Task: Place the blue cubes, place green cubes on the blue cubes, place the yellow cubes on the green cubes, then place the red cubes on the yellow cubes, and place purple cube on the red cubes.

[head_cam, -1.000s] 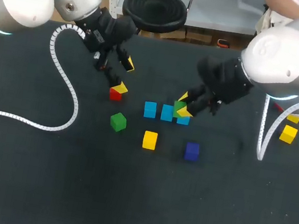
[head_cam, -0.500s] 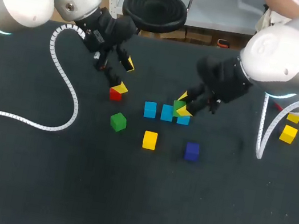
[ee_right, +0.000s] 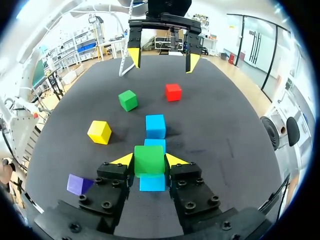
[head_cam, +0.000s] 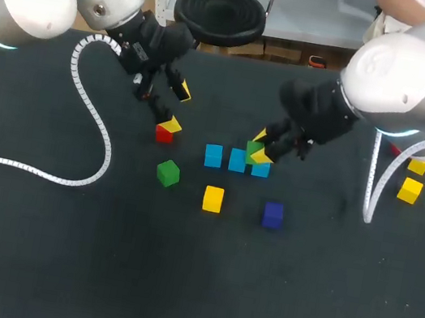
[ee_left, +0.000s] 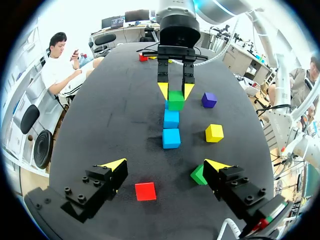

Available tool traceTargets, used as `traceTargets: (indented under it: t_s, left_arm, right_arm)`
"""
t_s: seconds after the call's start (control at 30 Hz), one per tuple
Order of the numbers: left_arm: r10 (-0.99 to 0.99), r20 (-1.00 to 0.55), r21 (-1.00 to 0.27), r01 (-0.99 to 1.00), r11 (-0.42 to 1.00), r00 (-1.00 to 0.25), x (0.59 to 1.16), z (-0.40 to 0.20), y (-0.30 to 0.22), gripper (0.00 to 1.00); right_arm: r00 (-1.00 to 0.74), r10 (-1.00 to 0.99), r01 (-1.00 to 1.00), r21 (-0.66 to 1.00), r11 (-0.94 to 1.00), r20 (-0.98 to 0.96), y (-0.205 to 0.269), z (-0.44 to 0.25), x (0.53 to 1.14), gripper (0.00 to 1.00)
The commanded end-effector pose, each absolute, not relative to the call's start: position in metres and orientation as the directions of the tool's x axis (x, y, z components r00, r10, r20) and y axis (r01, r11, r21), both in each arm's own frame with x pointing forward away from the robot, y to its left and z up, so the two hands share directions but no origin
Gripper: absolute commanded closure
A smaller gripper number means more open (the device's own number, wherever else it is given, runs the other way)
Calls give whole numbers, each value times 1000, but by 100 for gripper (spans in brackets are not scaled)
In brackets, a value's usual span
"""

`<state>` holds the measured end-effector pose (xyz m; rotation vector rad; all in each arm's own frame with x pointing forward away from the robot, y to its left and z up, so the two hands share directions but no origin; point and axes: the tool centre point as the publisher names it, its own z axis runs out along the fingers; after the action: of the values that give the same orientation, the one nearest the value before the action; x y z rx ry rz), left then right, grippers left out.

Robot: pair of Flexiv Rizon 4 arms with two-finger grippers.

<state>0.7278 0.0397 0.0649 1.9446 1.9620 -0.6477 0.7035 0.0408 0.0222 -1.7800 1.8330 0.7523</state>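
Three blue cubes (head_cam: 213, 155) (head_cam: 237, 160) (head_cam: 261, 169) lie in a row at mid-table. My right gripper (head_cam: 261, 149) is shut on a green cube (ee_right: 149, 160) over the gap between the row's middle and right-end blue cubes; whether they touch I cannot tell. My left gripper (head_cam: 177, 109) stands open above a red cube (head_cam: 164, 135), which shows between its fingers (ee_left: 114, 164) in the left wrist view. A second green cube (head_cam: 167, 172), a yellow cube (head_cam: 213, 199) and a purple cube (head_cam: 273, 214) lie in front of the row.
Two more yellow cubes (head_cam: 410, 190) (head_cam: 417, 168) and a red one (head_cam: 395, 150) sit at the far right behind my right arm. A white coiled cable (head_cam: 92, 117) trails across the left of the table.
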Motion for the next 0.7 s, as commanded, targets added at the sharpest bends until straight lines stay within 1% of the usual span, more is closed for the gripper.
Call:
traceTargets:
  t_s: [0.03,0.5,0.53,0.6,0.63,0.7]
  left_arm:
    - [860,-509,-107,994,-20,-37,729,65,39,0]
    - [860,-509,-107,994,-20,-37,729,65,39,0]
    - [860,-509,-107,994,-20,-37,729,65,39,0]
    - [860,-509,-107,994,-20,-37,729,65,39,0]
    - [860,-509,-107,994,-20,-37,729,65,39,0]
    - [860,-509,-107,994,-20,-37,729,65,39,0]
  right_arm:
    - [-45,-738,-998,65,2,-673,42,20,707,100]
    - [-55,-740,-997,77,4,-670,43,18,707,100]
    - [-56,-740,-997,78,4,-671,42,18,707,97]
    - [-56,-739,-997,78,5,-672,42,18,707,87]
    - [-56,-739,-997,78,5,-672,42,18,706,80]
    - [-58,-739,-997,81,5,-671,41,18,705,59]
